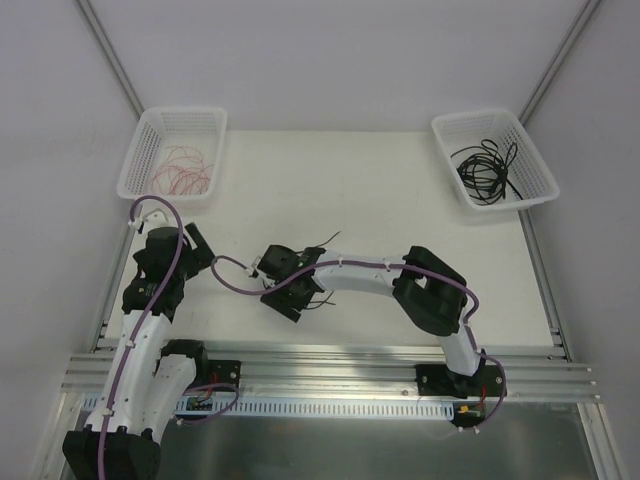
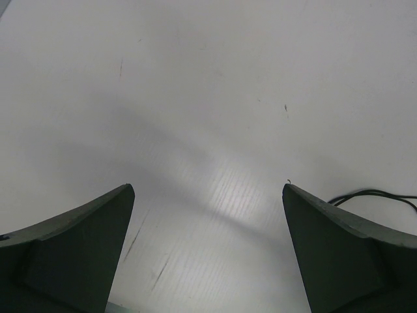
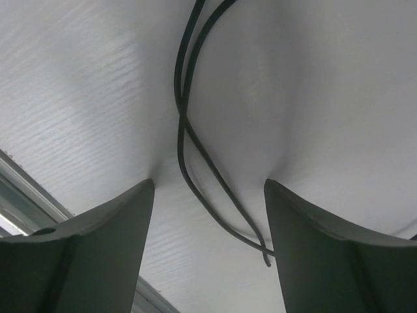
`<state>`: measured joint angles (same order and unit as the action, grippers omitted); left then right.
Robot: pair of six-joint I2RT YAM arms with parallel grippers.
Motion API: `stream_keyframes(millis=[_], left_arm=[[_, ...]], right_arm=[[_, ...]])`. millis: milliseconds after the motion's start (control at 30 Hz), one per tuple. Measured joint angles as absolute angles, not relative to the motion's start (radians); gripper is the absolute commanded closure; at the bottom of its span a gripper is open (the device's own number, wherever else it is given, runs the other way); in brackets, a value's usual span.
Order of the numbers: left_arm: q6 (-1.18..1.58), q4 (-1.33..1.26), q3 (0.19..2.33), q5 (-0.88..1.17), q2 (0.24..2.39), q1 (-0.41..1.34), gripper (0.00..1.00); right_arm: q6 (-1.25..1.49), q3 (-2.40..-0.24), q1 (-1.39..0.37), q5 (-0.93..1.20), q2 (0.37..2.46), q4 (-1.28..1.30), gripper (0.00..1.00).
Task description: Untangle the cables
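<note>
A thin black cable [image 3: 176, 78] lies doubled on the white table, and its two strands cross and run between my right gripper's fingers. My right gripper [image 3: 208, 186] is open, with its tips down at the table on either side of the strands. In the top view it [image 1: 290, 303] sits mid-table, and a cable end [image 1: 326, 239] sticks out beside it. My left gripper [image 2: 207, 189] is open and empty over bare table, with a piece of black cable [image 2: 373, 193] past its right finger. In the top view the left gripper [image 1: 200, 242] is at the left.
A white basket [image 1: 140, 150] at the back left holds fine red and pink wires [image 1: 180, 170]. A white basket [image 1: 535, 160] at the back right holds coiled black cables [image 1: 488, 168]. Metal rails [image 1: 330, 375] run along the table's near edge.
</note>
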<state>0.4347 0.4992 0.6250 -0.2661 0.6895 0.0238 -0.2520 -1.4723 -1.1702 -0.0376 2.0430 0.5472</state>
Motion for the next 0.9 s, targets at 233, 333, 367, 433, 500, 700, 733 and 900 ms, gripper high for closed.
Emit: stream_keyframes(millis=[233, 333, 367, 433, 500, 700, 733, 900], left_arm=[[0.435, 0.5, 0.625, -0.266, 0.691, 0.024, 0.01], [0.435, 0.5, 0.625, -0.266, 0.691, 0.024, 0.01], [0.435, 0.5, 0.625, -0.266, 0.691, 0.024, 0.01], [0.435, 0.5, 0.625, -0.265, 0.691, 0.024, 0.01], [0.435, 0.5, 0.625, -0.265, 0.691, 0.024, 0.01], [0.435, 0.5, 0.625, -0.265, 0.692, 0.024, 0.01], [0.435, 0.501, 0.625, -0.264, 0.692, 0.024, 0.01], [0.434, 0.5, 0.625, -0.251, 0.694, 0.024, 0.01]], right_arm=[[-0.255, -1.501, -1.193, -0.071, 2.062, 0.558, 0.58], [-0.254, -1.502, -1.206, -0.062, 2.065, 0.558, 0.8], [-0.255, -1.503, -1.208, -0.064, 2.066, 0.558, 0.85], [-0.259, -1.505, -1.206, -0.066, 2.068, 0.563, 0.97], [-0.255, -1.512, -1.194, -0.064, 2.071, 0.571, 0.99], [-0.205, -1.459, -1.14, -0.04, 2.037, 0.546, 0.99], [-0.194, -1.429, -1.118, -0.039, 2.016, 0.539, 0.99], [-0.166, -1.27, -0.931, -0.091, 1.891, 0.555, 0.99]])
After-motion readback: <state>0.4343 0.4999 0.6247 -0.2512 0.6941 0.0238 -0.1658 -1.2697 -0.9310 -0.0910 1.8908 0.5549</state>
